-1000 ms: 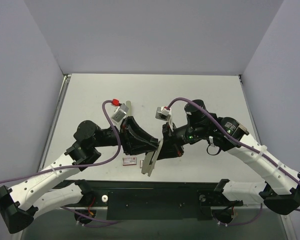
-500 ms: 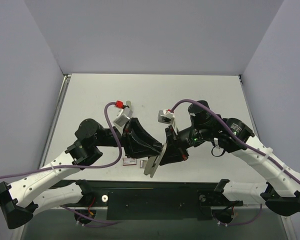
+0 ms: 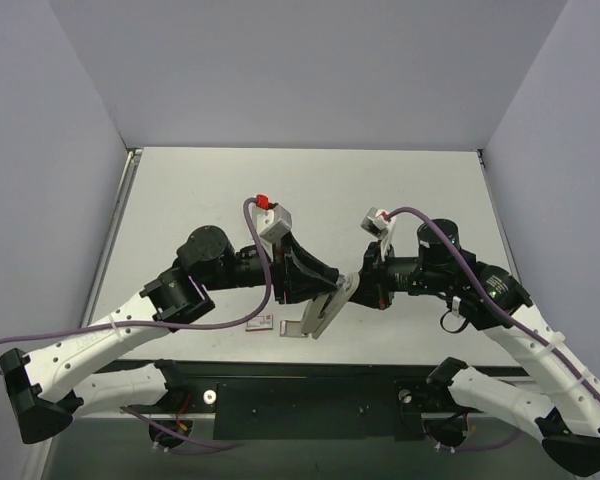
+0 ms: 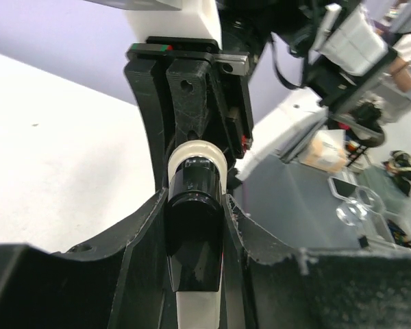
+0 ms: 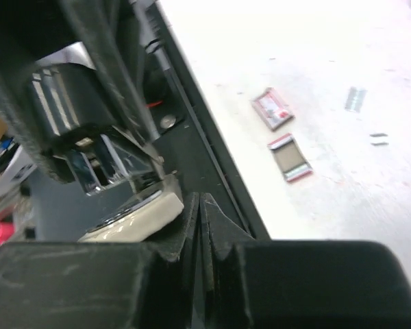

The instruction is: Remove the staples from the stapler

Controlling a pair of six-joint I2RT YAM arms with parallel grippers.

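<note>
My left gripper (image 4: 195,205) is clamped on the black end of the one stapler (image 3: 320,312). My right gripper (image 5: 200,204) is pinched nearly closed at its far end; I can't tell if it grips. The stapler slants near-left to far-right in the air above the table (image 3: 400,190). Two red-edged packets (image 5: 272,109) lie on the table. Both forearms reach inward, wrists facing.

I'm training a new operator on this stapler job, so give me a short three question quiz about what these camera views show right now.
1. What does the left gripper clamp? A the black end of the stapler, B its grey middle, C nothing.
2. How many red-edged packets lie on the table in the right wrist view?
3. True or false: no gripper touches the stapler.
Key: 1 A; 2 two; 3 false.
</note>
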